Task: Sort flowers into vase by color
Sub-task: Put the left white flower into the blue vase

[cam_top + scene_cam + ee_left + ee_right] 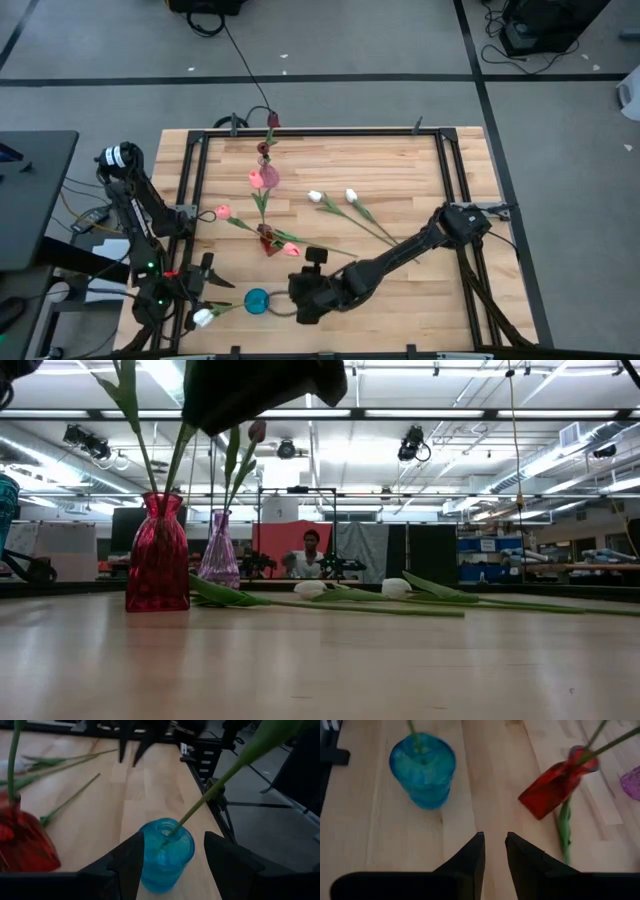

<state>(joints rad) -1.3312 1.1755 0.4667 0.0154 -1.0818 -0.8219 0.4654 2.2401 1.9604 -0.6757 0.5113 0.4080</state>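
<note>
We take the blue vase (257, 300) as landmark, near the table's (420, 180) front edge. It holds one stem (210, 795) that leans toward the left arm, with a white head (203, 318) hanging out past the rim. The left gripper (172, 857) sits just left of the blue vase, fingers (227, 860) part open and short of it, no glass between them, not pinching that we can see; released. The right gripper (494, 851) hovers just beside the blue vase on the opposite side, above bare wood, nothing between its fingers (472, 857), which stand slightly parted with a narrow gap; released, empty. Behind the blue vase, toward table centre, stands the red vase (267, 238) with pink flowers (290, 248) and stems in it; one pink head (222, 212) lies out to its left. Farther back from the blue vase, a purple vase (218, 560) carries dark maroon blooms (257, 431). Two white tulips (333, 197) lie flat on the table, well apart from the blue vase, behind and to its right, stems trailing toward the right arm. In the low view we see a person (308, 555) seated far behind the table.
</note>
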